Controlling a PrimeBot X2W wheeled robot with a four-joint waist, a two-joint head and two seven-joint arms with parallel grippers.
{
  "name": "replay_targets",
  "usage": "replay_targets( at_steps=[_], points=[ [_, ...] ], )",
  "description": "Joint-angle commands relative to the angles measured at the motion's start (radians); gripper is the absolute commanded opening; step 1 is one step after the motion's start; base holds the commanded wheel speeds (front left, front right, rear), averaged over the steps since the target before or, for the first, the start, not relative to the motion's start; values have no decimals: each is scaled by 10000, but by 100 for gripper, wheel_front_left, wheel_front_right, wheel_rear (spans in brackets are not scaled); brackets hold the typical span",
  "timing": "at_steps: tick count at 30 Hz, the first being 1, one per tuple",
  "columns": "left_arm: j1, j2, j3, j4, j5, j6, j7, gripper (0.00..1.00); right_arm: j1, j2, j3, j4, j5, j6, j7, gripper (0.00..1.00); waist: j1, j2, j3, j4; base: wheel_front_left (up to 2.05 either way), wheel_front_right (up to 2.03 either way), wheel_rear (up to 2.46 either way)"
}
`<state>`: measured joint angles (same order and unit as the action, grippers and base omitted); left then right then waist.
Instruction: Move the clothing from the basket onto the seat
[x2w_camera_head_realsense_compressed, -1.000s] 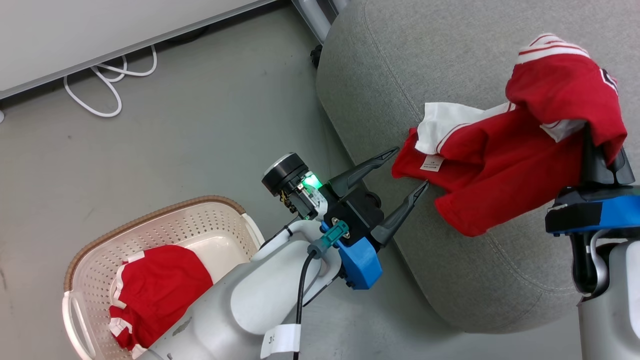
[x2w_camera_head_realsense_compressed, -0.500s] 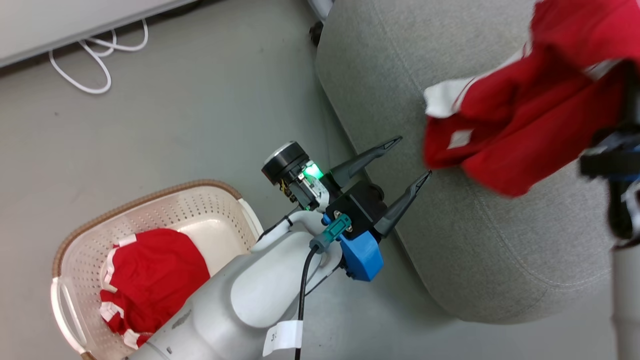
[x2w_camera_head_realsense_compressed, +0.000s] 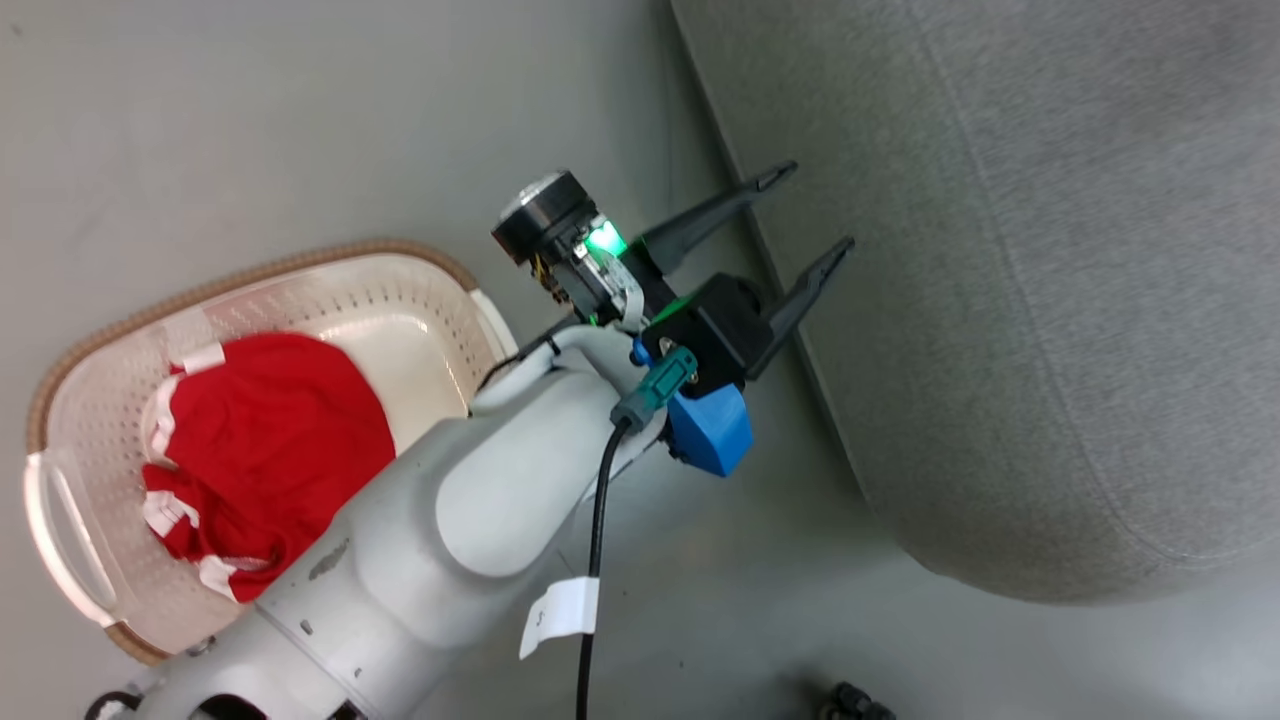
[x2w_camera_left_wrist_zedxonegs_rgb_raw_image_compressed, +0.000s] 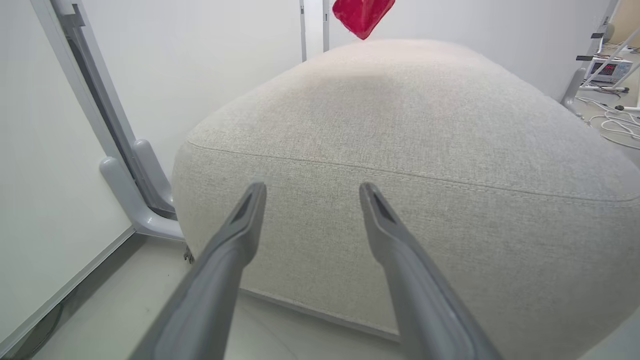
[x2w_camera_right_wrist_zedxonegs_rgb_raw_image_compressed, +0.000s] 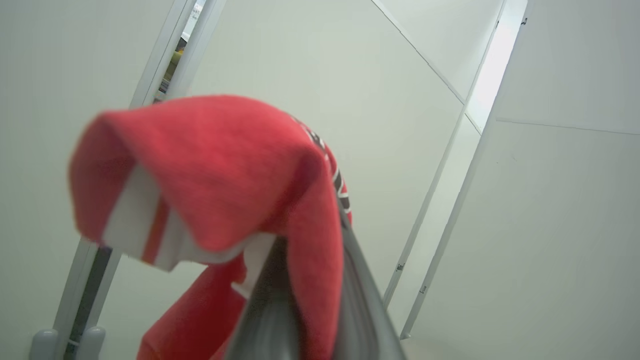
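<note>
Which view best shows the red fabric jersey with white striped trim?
Right wrist view: the jersey drapes over the right gripper, trim and lettering visible. Left wrist view catches a red tip above the grey fabric seat.

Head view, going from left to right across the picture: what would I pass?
The basket → red clothing lying in it → the open left claw → the grey seat.

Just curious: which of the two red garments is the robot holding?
The jersey with dark lettering, pinched in the right gripper; the shorts lie in the basket.
</note>
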<state>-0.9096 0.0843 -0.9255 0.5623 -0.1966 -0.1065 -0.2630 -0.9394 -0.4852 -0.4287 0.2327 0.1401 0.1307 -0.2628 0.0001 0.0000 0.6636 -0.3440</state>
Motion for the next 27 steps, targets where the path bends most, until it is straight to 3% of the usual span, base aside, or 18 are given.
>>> replay_targets(
  at_steps=[1, 5, 10, 27],
  points=[
    [-208, 81, -9, 29, 83, 13, -17, 100, -204, -147, -81, 207, 51, 1, -30, 0, -1, 0, 619, 91, 0, 0, 0],
    [-547, 159, -48, 28, 195, 23, -2, 100, -437, -701, -317, 1133, -77, 1, -20, 0, -1, 0, 1174, 127, 0, 0, 0],
    [-846, 201, -111, -28, 283, 38, 38, 100, -232, -807, -548, 2440, -15, 1, -20, 0, -1, 0, 1643, 269, 0, 0, 0],
    [-925, 378, -288, -101, 212, 197, 35, 100, 816, 442, -217, 5034, 94, 1, -20, 0, -1, 0, 1969, 445, 0, 0, 0]
  ],
)
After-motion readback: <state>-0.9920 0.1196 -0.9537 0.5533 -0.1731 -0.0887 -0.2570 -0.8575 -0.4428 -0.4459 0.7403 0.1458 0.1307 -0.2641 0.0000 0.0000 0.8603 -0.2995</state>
